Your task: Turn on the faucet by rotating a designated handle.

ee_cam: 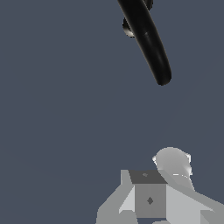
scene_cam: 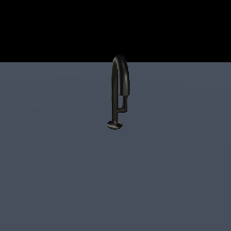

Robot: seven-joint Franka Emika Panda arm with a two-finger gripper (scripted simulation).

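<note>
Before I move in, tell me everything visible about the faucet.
The faucet is slim, glossy and black, like polished metal. Its tall, narrow inverted-U pipe stands upright on a small round disc foot on the grey floor. A thin rod, apparently the handle, shows below the end of the pipe's shorter leg, joined to the longer leg by a short crossbar. Nothing touches it; in the wrist view the tool is well apart from the pipe.

faucet [scene_cam: 118, 83]: black, smooth, glossy, thin pale highlights along the arched pipe | disc foot [scene_cam: 115, 125]: black, polished, small bright glints | floor [scene_cam: 54, 171]: flat slate blue-grey, matt, no texture | robot arm [ee_cam: 166, 197]: light grey and white, matt, plastic-like, smooth faces
</note>
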